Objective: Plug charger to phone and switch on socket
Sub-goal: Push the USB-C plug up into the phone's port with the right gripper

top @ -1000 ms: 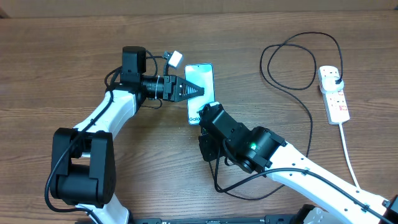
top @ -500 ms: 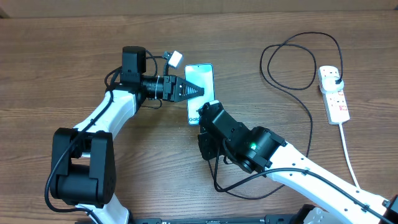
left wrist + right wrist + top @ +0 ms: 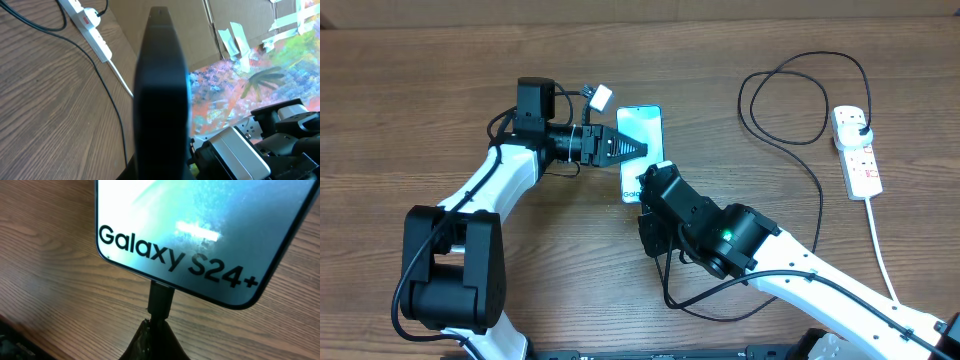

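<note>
The phone (image 3: 642,128) is held screen up above the table's middle, its "Galaxy S24+" text in the right wrist view (image 3: 200,225). My left gripper (image 3: 632,147) is shut on the phone's left edge; the left wrist view shows the phone edge-on as a dark bar (image 3: 160,100). My right gripper (image 3: 655,183) is shut on the charger's connector tip (image 3: 161,299), which meets the phone's bottom edge. The charger's black cable (image 3: 790,100) loops right to its plug (image 3: 861,124), seated in the white socket strip (image 3: 860,165), which also shows in the left wrist view (image 3: 90,27).
The strip's thick white cord (image 3: 882,250) runs down toward the front right edge. The black cable also curls under my right arm (image 3: 720,300). A small white camera is mounted on my left wrist. Cardboard and a colourful sheet (image 3: 260,85) stand beyond the table.
</note>
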### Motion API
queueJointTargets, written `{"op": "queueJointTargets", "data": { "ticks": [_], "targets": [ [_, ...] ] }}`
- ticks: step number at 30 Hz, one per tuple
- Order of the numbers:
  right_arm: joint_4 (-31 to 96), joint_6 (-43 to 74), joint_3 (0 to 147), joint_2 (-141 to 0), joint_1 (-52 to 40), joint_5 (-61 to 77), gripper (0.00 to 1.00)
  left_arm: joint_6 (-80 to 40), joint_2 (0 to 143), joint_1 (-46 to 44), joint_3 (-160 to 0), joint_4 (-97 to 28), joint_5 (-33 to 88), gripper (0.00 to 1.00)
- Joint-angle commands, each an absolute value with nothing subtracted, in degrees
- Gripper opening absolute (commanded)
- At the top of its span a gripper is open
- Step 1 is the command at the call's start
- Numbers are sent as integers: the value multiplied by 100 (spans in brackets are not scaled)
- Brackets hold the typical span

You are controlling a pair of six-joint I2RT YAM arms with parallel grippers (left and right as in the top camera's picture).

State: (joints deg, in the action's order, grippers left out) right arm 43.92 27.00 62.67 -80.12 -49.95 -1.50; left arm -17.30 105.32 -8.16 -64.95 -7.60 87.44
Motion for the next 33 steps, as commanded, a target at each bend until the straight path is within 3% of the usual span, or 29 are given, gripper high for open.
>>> {"op": "queueJointTargets", "data": {
  "ticks": [1, 5, 11, 14, 23, 33],
  "targets": [
    [4025, 2694, 6460, -8012, -4976, -510, 4, -1345, 10525, -867, -6563, -917, 9065, 4],
    [3946, 2694, 6460, -8012, -4976, -513, 5, -1347, 10525, -867, -6563, -926, 9063, 4],
    [4084, 2698, 6460, -7990, -4976, -436, 23, -1350, 10527, -867, -6563, -926, 8938, 4],
    [4233, 2705, 6464, -7931, -4976, -283, 26, -1350, 10527, -867, -6563, -923, 8932, 4],
    [4532, 3577, 6458, -7915, -4982, -95, 27, -1566, 10525, -864, -6563, -919, 8790, 4],
    [4530, 3627, 6458, -7931, -4982, -27, 27, -2410, 10525, -867, -6563, -897, 8333, 4]
  ]
}}
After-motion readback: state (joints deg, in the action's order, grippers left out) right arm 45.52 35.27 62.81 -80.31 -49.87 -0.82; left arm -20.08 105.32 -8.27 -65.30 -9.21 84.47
